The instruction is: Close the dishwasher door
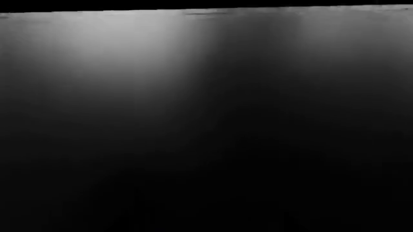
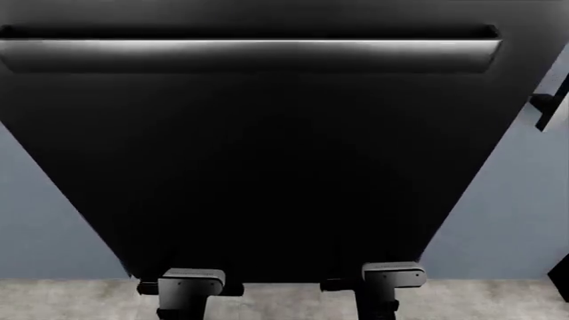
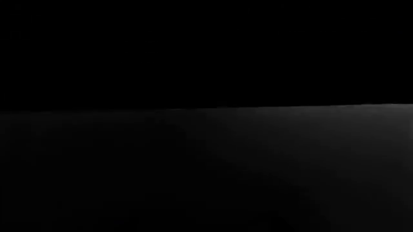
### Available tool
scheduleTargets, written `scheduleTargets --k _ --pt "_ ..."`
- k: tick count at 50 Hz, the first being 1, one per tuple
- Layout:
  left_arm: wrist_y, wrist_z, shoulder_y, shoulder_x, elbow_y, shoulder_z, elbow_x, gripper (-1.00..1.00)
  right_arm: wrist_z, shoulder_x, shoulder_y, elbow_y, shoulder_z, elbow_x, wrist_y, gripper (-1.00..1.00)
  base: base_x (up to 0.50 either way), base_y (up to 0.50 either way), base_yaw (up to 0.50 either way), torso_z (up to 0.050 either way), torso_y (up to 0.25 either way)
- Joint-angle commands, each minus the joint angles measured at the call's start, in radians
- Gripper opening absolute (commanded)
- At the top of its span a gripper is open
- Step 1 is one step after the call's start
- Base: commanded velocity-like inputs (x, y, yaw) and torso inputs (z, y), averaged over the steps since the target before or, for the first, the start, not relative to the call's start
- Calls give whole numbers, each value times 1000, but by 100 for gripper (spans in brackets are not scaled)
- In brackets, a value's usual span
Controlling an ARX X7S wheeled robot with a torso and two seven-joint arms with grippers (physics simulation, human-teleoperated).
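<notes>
Dishwasher door fills nearly the whole head view as a wide glossy black panel, its silver bar handle running across the far end. Both arms reach under the near edge of the panel: the left gripper and right gripper show only as grey housings at that edge, with the fingertips hidden beneath the door. Jaw state cannot be determined for either gripper; both wrist views show only dark panel surface at very close range.

Judged step: raise the door toward its closed position by pushing from below. To do this well, keep both contact points level so the panel does not twist, and follow the hinge arc rather than pushing straight up. Maintain steady pressure until the latch seats.

The door lies directly over both grippers, apparently touching or just beside them.
</notes>
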Motion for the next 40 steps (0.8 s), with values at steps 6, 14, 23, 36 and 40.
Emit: scheduleTargets --k 6,14,23,36,40 --pt "-61 -13 -40 -4 38 22 0 100 13 -6 89 -10 -47 -20 46 100 2 0 2 0 2" --pt "-65 -13 -60 -1 16 28 -8 100 26 -2 105 1 -58 -23 60 100 3 0 0 0 3" --pt "-86 -18 -66 -3 35 35 -17 100 33 3 128 1 -65 -21 78 100 1 0 1 0 2" --pt "-99 -24 -107 3 7 48 -23 100 40 6 159 3 -74 -18 107 100 5 0 2 0 2" --pt "-106 -27 -117 2 6 52 -24 100 41 6 166 3 -76 -17 113 100 7 1 5 0 3"
